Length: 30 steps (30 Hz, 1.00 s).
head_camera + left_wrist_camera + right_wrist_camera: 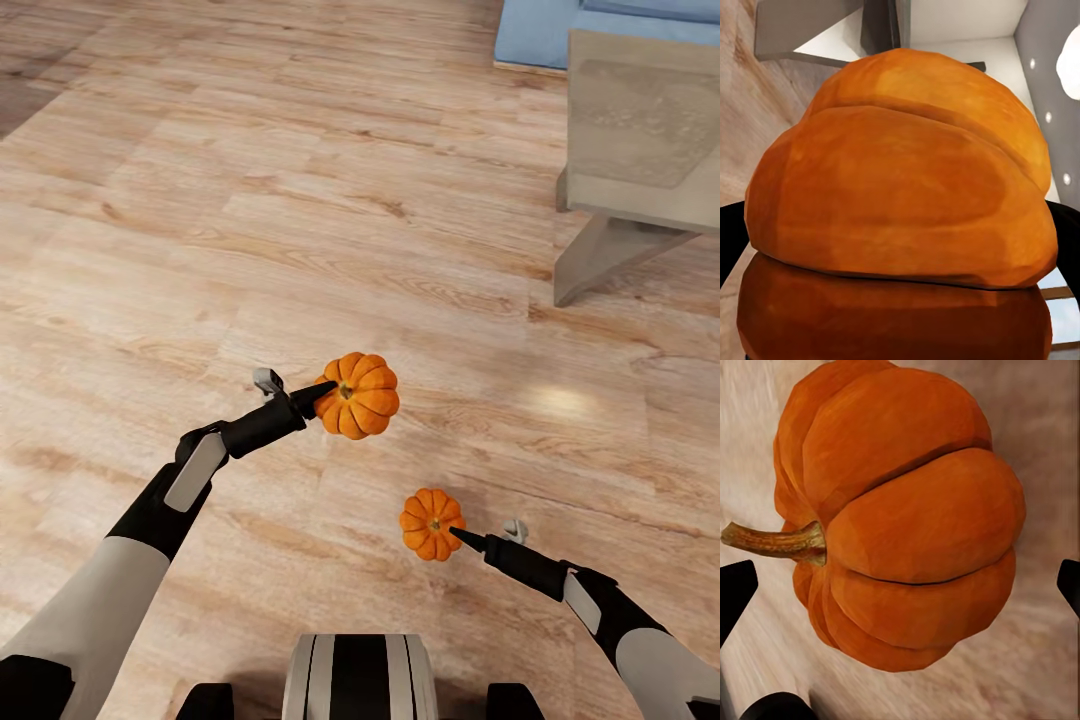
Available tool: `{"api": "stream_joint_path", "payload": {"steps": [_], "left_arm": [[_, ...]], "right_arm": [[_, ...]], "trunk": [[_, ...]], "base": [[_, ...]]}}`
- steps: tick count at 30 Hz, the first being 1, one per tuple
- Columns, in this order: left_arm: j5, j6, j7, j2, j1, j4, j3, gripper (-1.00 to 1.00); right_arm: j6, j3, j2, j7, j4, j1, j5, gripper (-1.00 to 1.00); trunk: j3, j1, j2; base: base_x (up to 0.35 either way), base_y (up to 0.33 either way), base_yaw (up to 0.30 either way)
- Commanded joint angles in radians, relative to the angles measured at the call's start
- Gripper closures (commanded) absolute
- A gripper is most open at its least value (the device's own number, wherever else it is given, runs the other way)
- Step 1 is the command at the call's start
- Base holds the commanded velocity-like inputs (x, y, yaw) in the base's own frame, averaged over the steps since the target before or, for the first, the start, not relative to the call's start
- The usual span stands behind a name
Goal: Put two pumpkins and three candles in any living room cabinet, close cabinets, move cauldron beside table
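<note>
Only one pumpkin carried above the floor: left hand (322, 393) grasping the larger pumpkin (359, 395), right hand (458, 536) open around the smaller pumpkin (431, 524). Cabinet not reached; keep the left grip firm, close the right hand on its pumpkin before driving.

A home's living room is suggested, rendered in a simulator. A wide floor (300, 200) of pale wood-look planks is spread across the head view, and at its far right edge a low table (640, 150) with a thick beige top and angled legs is seen, with the corner of a light-blue sofa (540, 30) (only its base and a cushion edge are visible) just behind it. White walls and a ceiling (1050, 105) dotted with small round recessed lights are caught in the left wrist view, which fits a domestic interior.
</note>
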Motion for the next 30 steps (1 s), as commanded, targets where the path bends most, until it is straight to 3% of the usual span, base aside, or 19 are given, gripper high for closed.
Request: {"api": "stream_joint_path", "payload": {"steps": [1, 16, 20, 30], "left_arm": [[0.001, 0.000, 0.000, 0.000, 0.000, 0.000, 0.000, 1.00], [0.001, 0.000, 0.000, -0.002, 0.000, -0.002, 0.000, 1.00], [0.001, 0.000, -0.002, -0.001, 0.000, -0.002, 0.000, 1.00], [0.001, 0.000, -0.002, -0.002, 0.000, -0.002, 0.000, 1.00]], "right_arm": [[0.000, 0.001, 0.000, -0.002, 0.000, 0.000, 0.000, -1.00], [-0.006, 0.000, 0.004, -0.008, 0.002, 0.001, 0.000, -1.00], [-0.017, 0.000, 0.005, -0.080, 0.003, 0.001, 0.000, -1.00], [-0.035, 0.000, 0.007, -0.094, 0.003, 0.001, 0.000, -1.00]], "trunk": [[0.000, 0.000, 0.000], [0.000, 0.000, 0.000], [0.000, 0.000, 0.000], [0.000, 0.000, 0.000]], "base": [[0.000, 0.000, 0.000], [0.036, 0.029, 0.000], [0.000, 0.000, 0.000], [0.000, 0.000, 0.000]]}}
